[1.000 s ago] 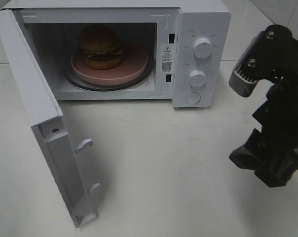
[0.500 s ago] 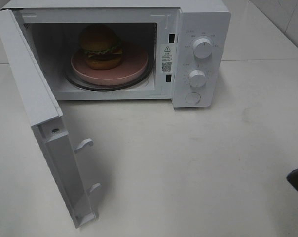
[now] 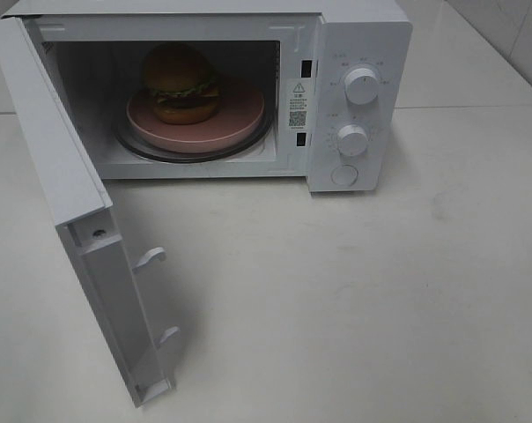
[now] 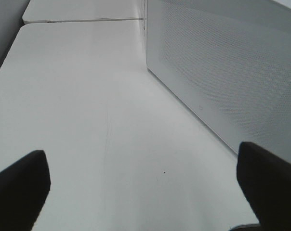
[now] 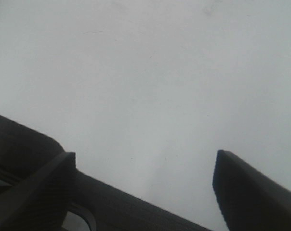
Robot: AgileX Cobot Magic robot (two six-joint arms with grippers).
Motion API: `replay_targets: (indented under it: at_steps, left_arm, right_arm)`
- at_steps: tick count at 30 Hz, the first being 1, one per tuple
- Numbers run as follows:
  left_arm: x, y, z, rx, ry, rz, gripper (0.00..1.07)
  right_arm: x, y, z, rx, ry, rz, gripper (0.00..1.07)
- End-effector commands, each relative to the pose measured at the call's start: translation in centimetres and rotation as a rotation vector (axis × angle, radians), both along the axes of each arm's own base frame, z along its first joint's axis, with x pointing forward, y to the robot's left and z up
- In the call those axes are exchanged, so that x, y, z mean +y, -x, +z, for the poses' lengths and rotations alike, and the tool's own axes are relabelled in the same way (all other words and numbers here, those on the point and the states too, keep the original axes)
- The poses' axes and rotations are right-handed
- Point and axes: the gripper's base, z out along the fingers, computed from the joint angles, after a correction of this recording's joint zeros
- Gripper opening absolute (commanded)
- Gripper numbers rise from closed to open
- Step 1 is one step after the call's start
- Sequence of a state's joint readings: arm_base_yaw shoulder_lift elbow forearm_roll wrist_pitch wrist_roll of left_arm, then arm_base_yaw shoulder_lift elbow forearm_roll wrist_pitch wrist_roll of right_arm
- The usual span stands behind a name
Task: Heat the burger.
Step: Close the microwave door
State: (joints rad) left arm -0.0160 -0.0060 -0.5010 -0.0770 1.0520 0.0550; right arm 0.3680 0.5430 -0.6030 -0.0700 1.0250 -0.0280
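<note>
Burger (image 3: 180, 84) is in, upright on the pink plate (image 3: 240, 119), and the plate rides the glass turntable (image 3: 136, 148) inside the microwave (image 3: 363, 35) at the far side of the desk (image 3: 336, 291). Nothing else is in that cavity. The door (image 3: 50, 150) hangs wide, hinged at the far left, its long edge running toward you into the near left.

Now your pincers. Neither shows in the high view. The left pincer (image 4: 145, 192) is spread wide and holds nothing; its camera looks along bare desk with a meshed white panel (image 4: 222, 72) close beside it, which I read as the outer face of that open door. The right pincer (image 5: 143, 192) is also wide and empty, with only desk beneath it, and you cannot tell from its view how far it is from the oven.

So my call: the left arm is the nearer one for the door, and the swing goes rightward and away, toward the cavity. After that, the two knobs (image 3: 361, 86) and the round button (image 3: 344, 174) sit on the right panel, the right arm's side. The burger stands well inside the opening, so the door should pass it.
</note>
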Motion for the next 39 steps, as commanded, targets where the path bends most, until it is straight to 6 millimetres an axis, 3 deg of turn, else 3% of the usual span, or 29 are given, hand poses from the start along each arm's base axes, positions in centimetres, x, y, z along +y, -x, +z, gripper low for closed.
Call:
replay_targets:
  at_steps: [1,5,21,39]
  left_arm:
    - [0.0,0.3,0.0,-0.035,0.004,-0.003,1.00]
    - [0.0,0.3,0.0,-0.035,0.004,-0.003,1.00]
    - [0.0,0.3,0.0,-0.035,0.004,-0.003,1.00]
    - [0.0,0.2,0.0,-0.029,0.004,-0.001,1.00]
  right_arm:
    - [-0.8,1.3,-0.6,-0.034,-0.024,-0.066,0.76]
    - [-1.7,2.9,-1.7,-0.093,-0.041,-0.150,0.76]
    - [-2.7,8.5,-1.2,-0.460,-0.113,-0.313,0.76]
    - [-2.7,8.4,-1.2,-0.459,-0.115,-0.313,0.76]
